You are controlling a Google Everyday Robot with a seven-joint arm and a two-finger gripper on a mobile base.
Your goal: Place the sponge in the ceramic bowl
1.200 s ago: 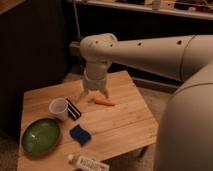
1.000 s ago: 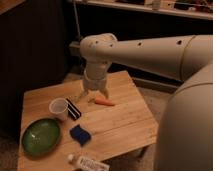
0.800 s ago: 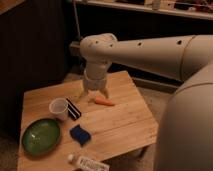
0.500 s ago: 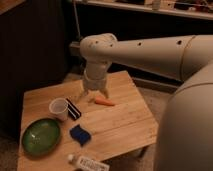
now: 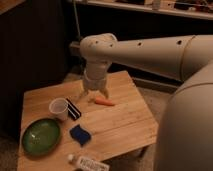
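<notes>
While the sponge (image 5: 80,135) lies flat just beside the ceramic bowl (image 5: 41,136), outside its rim, the gripper (image 5: 94,93) hangs well apart from the bowl, jaws spread and empty. Judged step: approach to the sponge not yet begun; next move needs the jaws lowered astride it.

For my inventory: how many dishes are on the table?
2: the ceramic bowl front-left, the white cup behind it. None seems hidden. The gripper hovers by the carrot.
</notes>
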